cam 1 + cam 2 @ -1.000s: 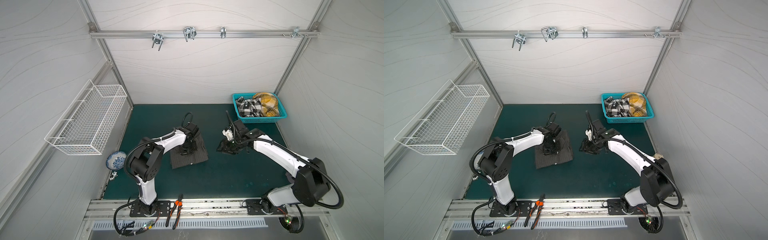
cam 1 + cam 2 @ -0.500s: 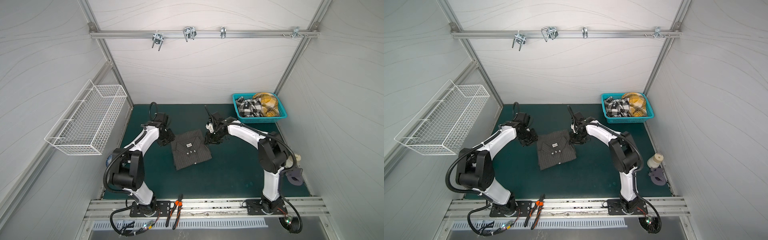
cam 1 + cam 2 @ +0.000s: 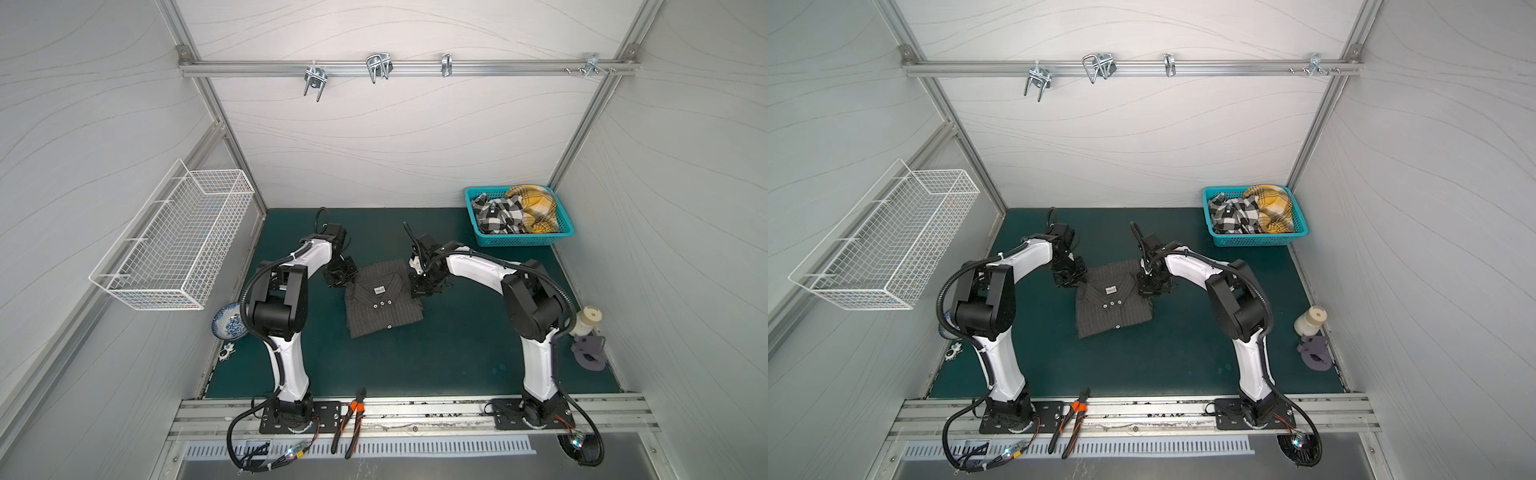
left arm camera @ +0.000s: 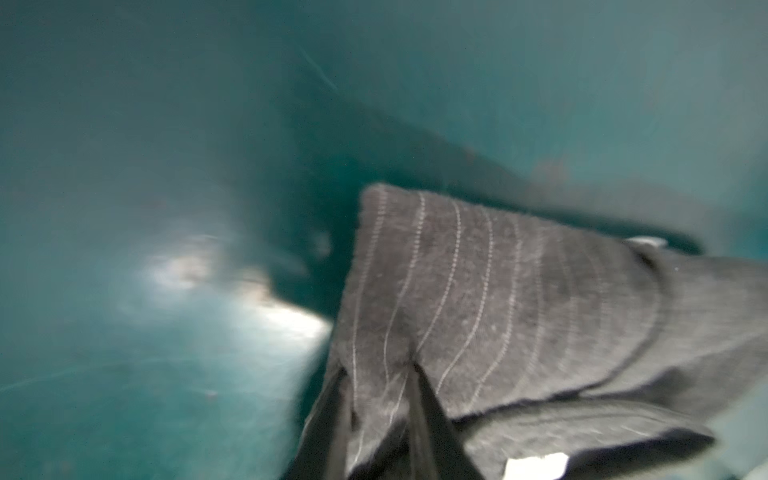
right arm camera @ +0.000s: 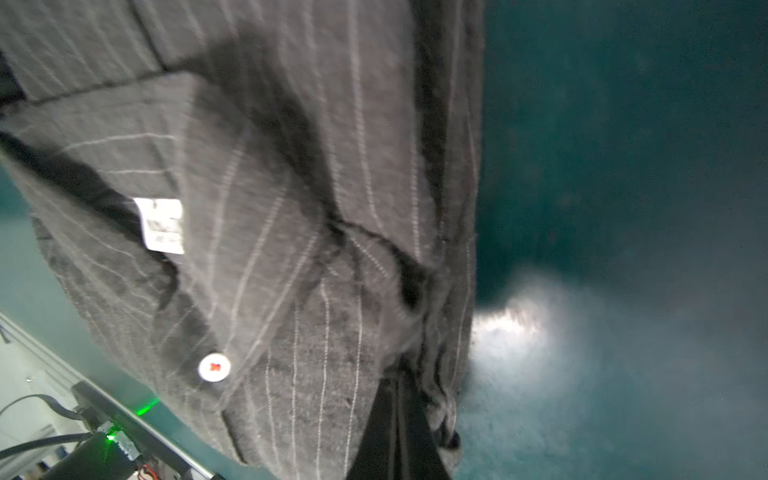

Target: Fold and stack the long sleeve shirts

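Note:
One long sleeve shirt (image 3: 382, 301) (image 3: 1113, 301), dark charcoal with pale pinstripes, lies folded on the green mat (image 3: 415, 361), collar, white label and buttons facing up. My left gripper (image 3: 340, 277) (image 3: 1070, 277) sits at its far-left corner. In the left wrist view the two black fingers (image 4: 419, 399) flank a fold of the cloth, and the left gripper (image 4: 380, 370) is part open. My right gripper (image 3: 420, 286) (image 3: 1147, 286) is at the far-right corner. In the right wrist view the right gripper (image 5: 401, 374) has its fingers pressed together with the shirt's bunched edge (image 5: 432, 332) at their tips.
A teal basket (image 3: 523, 242) with plaid clothes stands at the back right. A white wire basket (image 3: 174, 245) hangs on the left wall. A blue-white bowl (image 3: 227, 328) lies left of the mat, a white roll (image 3: 586, 322) right of it, pliers (image 3: 351, 419) on the front rail.
A second ago the left gripper was on the shirt and the right one off to its right. Both now sit at the shirt's far corners, and the right gripper has closed.

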